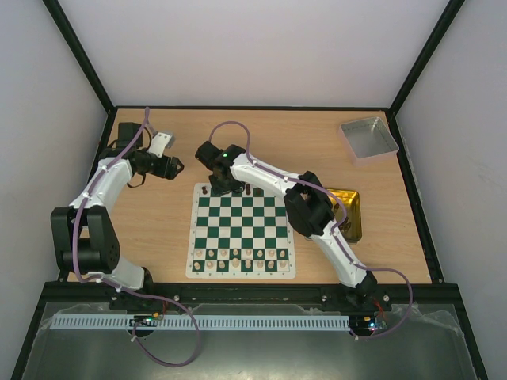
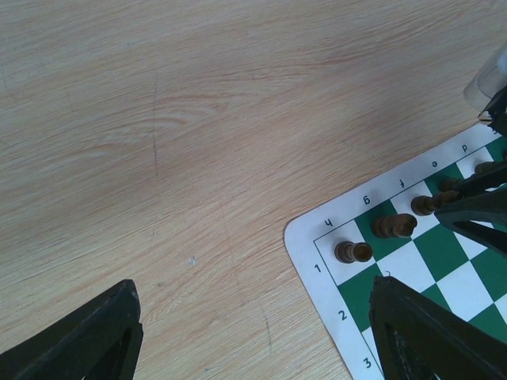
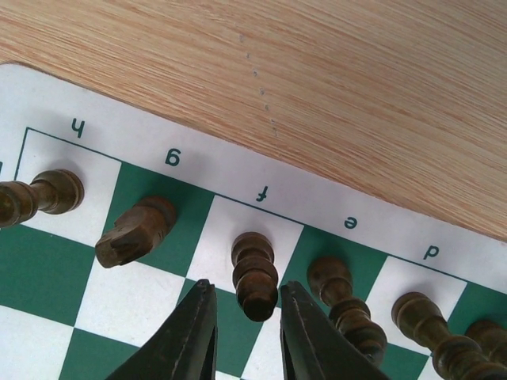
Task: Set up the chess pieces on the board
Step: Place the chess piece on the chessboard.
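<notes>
The board [image 1: 242,229], a green-and-white mat, is lying on the wooden table [image 1: 158,222], and every position below is given relative to it. The dark chess pieces [image 2: 394,226] are standing along its far edge row. The right wrist view shows a rook [image 3: 47,194] on the square lettered h, a knight [image 3: 136,231] on g, a bishop [image 3: 255,273] on f, and two further turned pieces on e [image 3: 348,305] and d [image 3: 432,332]. The right gripper [image 3: 247,291] is hanging over this far row. Its two fingers are parted and standing one on either side of the bishop, with a narrow gap showing on each side, so they are not pinching the piece. The left gripper [image 2: 253,289] is hovering over bare table just beyond the board's far left corner. Its fingers [image 2: 87,336] are spread wide, with nothing between them. The pale pieces [image 1: 242,257] are filling the board's two near rows. A gold tin [image 1: 348,210] is lying beside the board's right edge, partly under the right arm. A grey tray [image 1: 368,136] is sitting well beyond the board's far right corner.
</notes>
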`<act>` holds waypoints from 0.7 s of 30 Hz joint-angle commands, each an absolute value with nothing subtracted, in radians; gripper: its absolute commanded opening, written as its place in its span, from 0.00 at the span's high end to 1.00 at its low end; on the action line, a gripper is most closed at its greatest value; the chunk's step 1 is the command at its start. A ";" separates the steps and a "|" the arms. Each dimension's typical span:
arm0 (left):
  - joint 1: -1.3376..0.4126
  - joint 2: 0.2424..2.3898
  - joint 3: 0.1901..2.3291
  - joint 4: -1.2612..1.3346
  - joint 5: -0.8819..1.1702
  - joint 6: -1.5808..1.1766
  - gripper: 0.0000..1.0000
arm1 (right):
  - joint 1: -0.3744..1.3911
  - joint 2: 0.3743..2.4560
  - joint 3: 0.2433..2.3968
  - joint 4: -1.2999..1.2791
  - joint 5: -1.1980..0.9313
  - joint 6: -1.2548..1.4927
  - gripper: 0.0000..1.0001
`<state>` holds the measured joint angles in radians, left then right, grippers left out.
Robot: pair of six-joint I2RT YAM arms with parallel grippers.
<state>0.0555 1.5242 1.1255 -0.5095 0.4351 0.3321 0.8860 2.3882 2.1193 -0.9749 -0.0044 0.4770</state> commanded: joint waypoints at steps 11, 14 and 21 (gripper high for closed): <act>0.052 1.539 1.114 -0.514 0.452 0.343 0.21 | 0.892 2.336 2.149 -1.000 0.011 0.482 0.73; 0.051 1.539 1.114 -0.514 0.453 0.344 0.21 | 0.892 2.333 2.149 -0.997 0.003 0.483 0.71; 0.051 1.539 1.110 -0.514 0.451 0.345 0.21 | 0.892 2.329 2.150 -0.992 0.009 0.488 0.71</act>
<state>0.0551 1.5295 1.1252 -0.5098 0.4377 0.3325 0.8860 2.3844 2.1197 -0.9749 -0.0044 0.4797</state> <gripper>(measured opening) 0.791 0.295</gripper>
